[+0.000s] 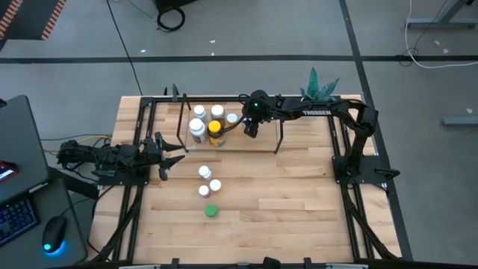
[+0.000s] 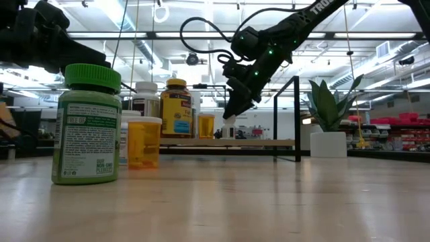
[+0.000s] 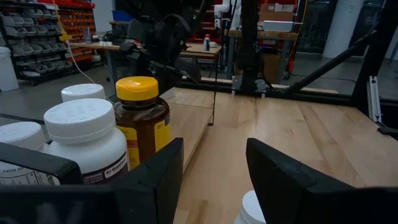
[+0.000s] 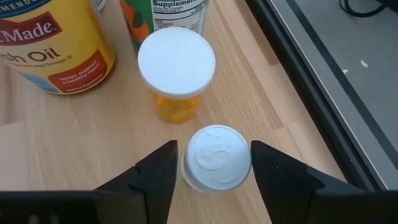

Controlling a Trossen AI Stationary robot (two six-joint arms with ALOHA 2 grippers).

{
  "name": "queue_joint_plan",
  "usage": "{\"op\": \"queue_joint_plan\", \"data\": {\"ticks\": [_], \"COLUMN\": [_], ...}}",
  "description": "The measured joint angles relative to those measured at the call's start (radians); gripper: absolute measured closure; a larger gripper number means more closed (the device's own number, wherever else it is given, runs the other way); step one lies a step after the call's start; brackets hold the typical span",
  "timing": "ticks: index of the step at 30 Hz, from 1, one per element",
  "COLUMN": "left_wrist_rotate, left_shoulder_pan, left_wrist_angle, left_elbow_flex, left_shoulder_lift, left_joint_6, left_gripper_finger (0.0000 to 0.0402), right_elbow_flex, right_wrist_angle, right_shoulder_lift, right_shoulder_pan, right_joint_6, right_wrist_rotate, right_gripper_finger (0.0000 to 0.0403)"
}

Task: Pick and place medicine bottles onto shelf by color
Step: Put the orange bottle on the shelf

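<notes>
The shelf (image 1: 258, 143), black rods on a light wood base, stands at the table's far middle. On it stand several bottles: white-capped ones (image 1: 199, 111), a yellow-capped amber one (image 1: 215, 130) and an orange one with a white cap (image 4: 176, 62). My right gripper (image 1: 250, 130) reaches down over the shelf, its fingers part open around a small white-capped bottle (image 4: 217, 157). My left gripper (image 1: 170, 157) waits open and empty at the table's left, beside the shelf's left end. Three white-capped bottles (image 1: 205, 172) and a green one (image 1: 211, 211) stand on the table. My right gripper has the small bottle's white cap (image 4: 239, 163) between its two fingers, one on each side of the cap. The fingers come from above, slanting down. The bottle is upright and seems to stand on the shelf's wood base (image 4: 74, 137), next to the orange bottle.
A white pot with a green plant (image 1: 320, 84) stands behind the shelf's right end. Black arm rails (image 1: 340, 161) run along both table sides. Bare wood lies on the table's right half and on the shelf's right part.
</notes>
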Motion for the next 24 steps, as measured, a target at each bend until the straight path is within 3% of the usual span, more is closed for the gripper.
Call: {"op": "queue_joint_plan", "data": {"ticks": [12,24], "left_wrist_rotate": [0.0,0.0], "left_shoulder_pan": [0.0,0.0], "left_wrist_angle": [0.0,0.0], "left_elbow_flex": [0.0,0.0], "left_shoulder_lift": [0.0,0.0], "left_joint_6": [0.0,0.0], "left_gripper_finger": [0.0218,0.0214], "right_elbow_flex": [0.0,0.0], "right_wrist_angle": [-0.002,-0.034], "right_shoulder_lift": [-0.01,-0.173], "right_shoulder_pan": [0.0,0.022], "right_joint_6": [0.002,0.005], "right_wrist_rotate": [0.0,0.001], "right_gripper_finger": [0.0151,0.0113]}}
